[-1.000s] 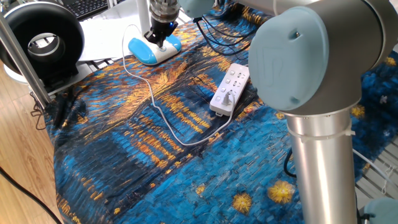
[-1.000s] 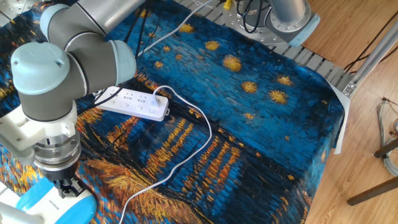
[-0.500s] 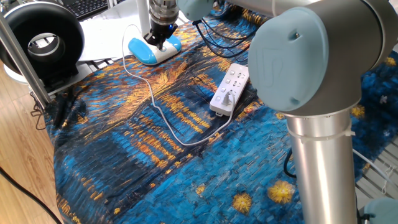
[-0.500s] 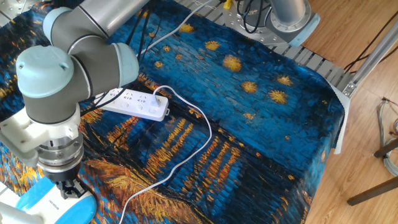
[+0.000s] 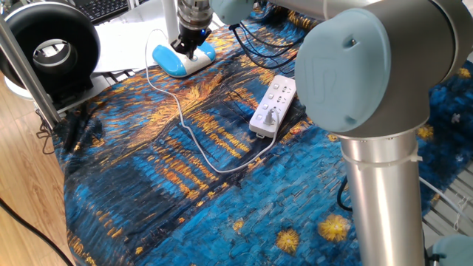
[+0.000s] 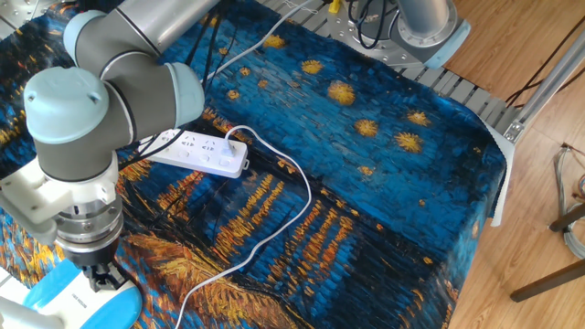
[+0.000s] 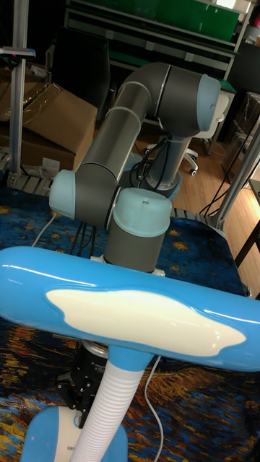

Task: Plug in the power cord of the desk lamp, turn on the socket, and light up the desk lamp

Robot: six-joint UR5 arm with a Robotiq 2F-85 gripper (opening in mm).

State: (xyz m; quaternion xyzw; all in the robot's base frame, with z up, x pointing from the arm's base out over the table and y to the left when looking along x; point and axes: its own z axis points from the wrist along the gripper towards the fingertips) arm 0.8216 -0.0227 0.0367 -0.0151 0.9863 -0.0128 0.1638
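- The light-blue and white desk lamp is seen at the far edge of the blue-and-gold painted tablecloth; its head fills the tall fixed view, unlit.
- The black two-finger gripper is pressed down on the lamp base; its fingers are together.
- The thin white power cord is traced from the base to the white power strip socket, plug seated at its near end.
- A black ring-shaped device is noted well to the side.
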